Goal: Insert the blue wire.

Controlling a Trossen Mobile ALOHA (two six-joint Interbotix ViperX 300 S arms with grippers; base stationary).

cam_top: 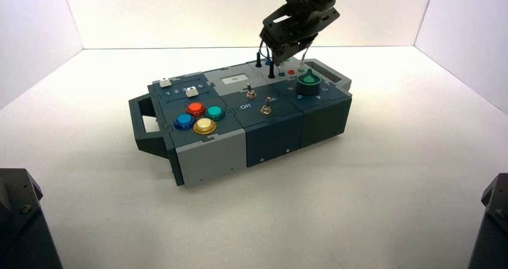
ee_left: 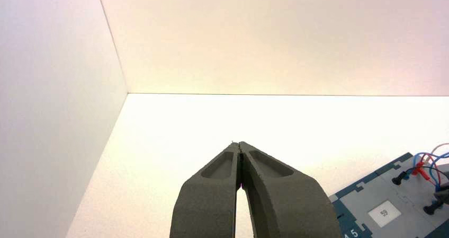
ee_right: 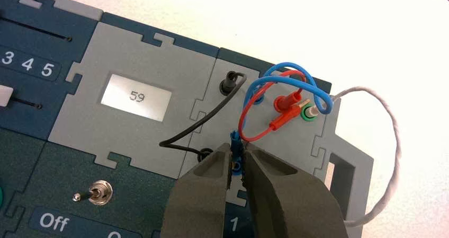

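From here I see a pale table (cam_top: pixel 383 209), brightly lit and nearly blown out toward its far edge. Behind it I have a plain wall (cam_top: pixel 174 11), faintly pinkish. Side walls stand at the left (cam_top: pixel 30 41) and the right (cam_top: pixel 467 47), both a cooler, lilac white, meeting the back one at straight corners.
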